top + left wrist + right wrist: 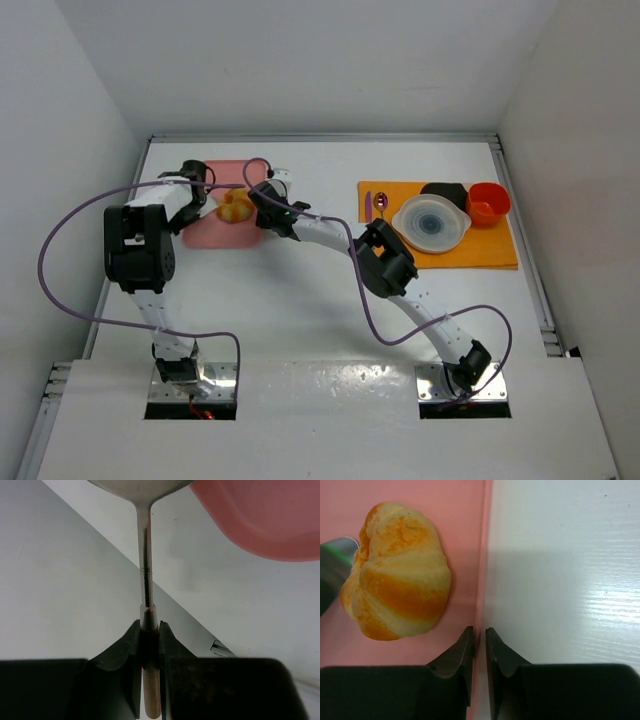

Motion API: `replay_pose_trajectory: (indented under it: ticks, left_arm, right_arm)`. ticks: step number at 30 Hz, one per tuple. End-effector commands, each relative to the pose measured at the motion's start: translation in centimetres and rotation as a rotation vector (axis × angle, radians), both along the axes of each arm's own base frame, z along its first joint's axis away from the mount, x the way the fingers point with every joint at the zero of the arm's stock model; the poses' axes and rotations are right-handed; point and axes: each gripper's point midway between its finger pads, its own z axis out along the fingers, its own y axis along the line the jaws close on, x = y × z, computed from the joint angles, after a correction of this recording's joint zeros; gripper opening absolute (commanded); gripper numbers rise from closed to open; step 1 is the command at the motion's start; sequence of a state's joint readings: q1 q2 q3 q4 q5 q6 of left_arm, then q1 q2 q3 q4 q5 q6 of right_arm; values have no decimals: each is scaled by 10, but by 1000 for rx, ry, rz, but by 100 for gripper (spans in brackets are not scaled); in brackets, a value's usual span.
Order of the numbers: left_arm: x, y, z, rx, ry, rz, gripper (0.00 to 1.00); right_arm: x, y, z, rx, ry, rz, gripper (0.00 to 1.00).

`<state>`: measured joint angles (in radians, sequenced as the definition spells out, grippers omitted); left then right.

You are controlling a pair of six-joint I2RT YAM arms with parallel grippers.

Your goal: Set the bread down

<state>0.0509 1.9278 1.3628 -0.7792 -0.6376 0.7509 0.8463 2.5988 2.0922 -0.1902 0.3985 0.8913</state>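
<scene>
The bread [236, 208], a golden-yellow scored bun, lies on a pink tray [215, 236] at the table's back left. In the right wrist view the bread [395, 595] sits on the tray [450, 510] just left of its rim. My right gripper [259, 196] [480, 630] is closed down on the tray's right rim. My left gripper [208, 196] [149, 625] is shut on a wooden-handled metal spatula [145, 570]. Its blade [332, 572] touches the bread's left side.
An orange mat [500, 250] at the back right carries a white bowl [432, 222], a black cup [445, 192], a red cup [488, 202] and a purple spoon [381, 203]. White walls enclose the table. Purple cables loop over both arms.
</scene>
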Motion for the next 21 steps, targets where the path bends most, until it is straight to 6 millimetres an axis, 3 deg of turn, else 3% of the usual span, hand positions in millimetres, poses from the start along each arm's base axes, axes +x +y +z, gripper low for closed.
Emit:
replay_pose_trajectory:
  ticks: [1, 7, 13, 21]
  left_arm:
    - [-13, -1, 2, 37, 84, -23, 0]
    - [-20, -13, 1, 29, 160, -74, 0]
    - [-28, -28, -1, -13, 253, -142, 0]
    - [-8, -54, -13, -177, 275, -153, 0]
  right_arm:
    - [-6, -3, -8, -23, 24, -24, 14]
    - [-7, 3, -4, -18, 1, -8, 1]
    - [-7, 2, -3, -22, -3, -21, 0]
    - [-8, 6, -1, -22, -8, 2, 0]
